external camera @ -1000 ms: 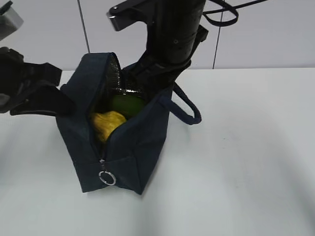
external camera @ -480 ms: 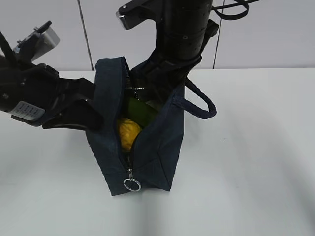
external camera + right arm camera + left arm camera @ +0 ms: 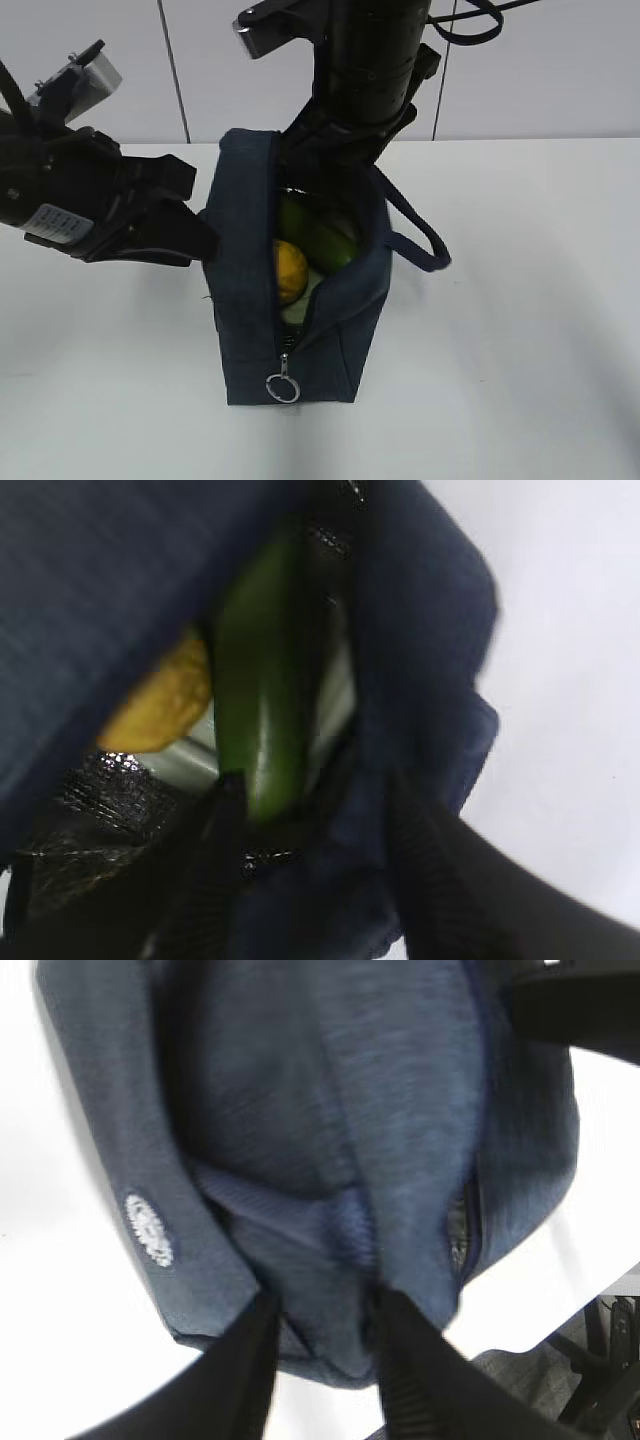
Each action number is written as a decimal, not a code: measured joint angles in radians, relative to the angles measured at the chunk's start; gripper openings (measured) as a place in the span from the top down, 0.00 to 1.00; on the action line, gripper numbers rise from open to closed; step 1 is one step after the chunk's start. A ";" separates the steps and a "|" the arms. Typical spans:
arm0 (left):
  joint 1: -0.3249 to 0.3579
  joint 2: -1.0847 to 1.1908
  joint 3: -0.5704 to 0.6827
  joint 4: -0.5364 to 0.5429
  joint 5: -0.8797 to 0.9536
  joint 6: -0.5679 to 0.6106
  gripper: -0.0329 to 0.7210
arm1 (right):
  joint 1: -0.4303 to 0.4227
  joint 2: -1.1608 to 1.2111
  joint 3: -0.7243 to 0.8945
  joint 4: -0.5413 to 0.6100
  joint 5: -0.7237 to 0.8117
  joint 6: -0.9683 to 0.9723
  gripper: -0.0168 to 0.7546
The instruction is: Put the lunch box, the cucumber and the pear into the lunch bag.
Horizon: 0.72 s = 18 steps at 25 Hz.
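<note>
The white table point(image 3: 520, 330) carries everything here. On it the dark navy lunch bag point(image 3: 250, 300) stands upright, its top unzipped and gaping, a strap loop point(image 3: 420, 235) hanging off its right side and a silver ring pull point(image 3: 282, 387) dangling at the low end of the zipper. The right arm point(image 3: 365, 70) comes down from above onto the far rim of the bag; in its wrist view the right gripper point(image 3: 310, 810) has its jaws set apart on either side of the bag's edge fabric, one finger inside by the lining. The left gripper point(image 3: 320, 1350) sits against the bag's left side, its jaws narrow, with a fold of the navy cloth bunched between them; whether they press it I cannot tell. Inside the bag the green cucumber point(image 3: 315, 235) lies slanted, the yellow pear point(image 3: 288, 270) just beside it toward the front, and the pale lid of the lunch box point(image 3: 300, 305) shows beneath them.
</note>
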 joint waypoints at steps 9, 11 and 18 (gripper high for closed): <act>0.000 -0.066 0.000 -0.001 -0.014 0.030 0.51 | 0.000 -0.039 0.000 0.007 0.000 0.000 0.44; 0.000 -0.103 0.000 0.007 -0.004 0.043 0.50 | 0.000 -0.067 0.000 0.008 0.000 0.000 0.44; 0.000 -0.238 0.000 0.153 0.163 0.052 0.50 | 0.000 -0.189 0.006 0.026 0.000 0.000 0.52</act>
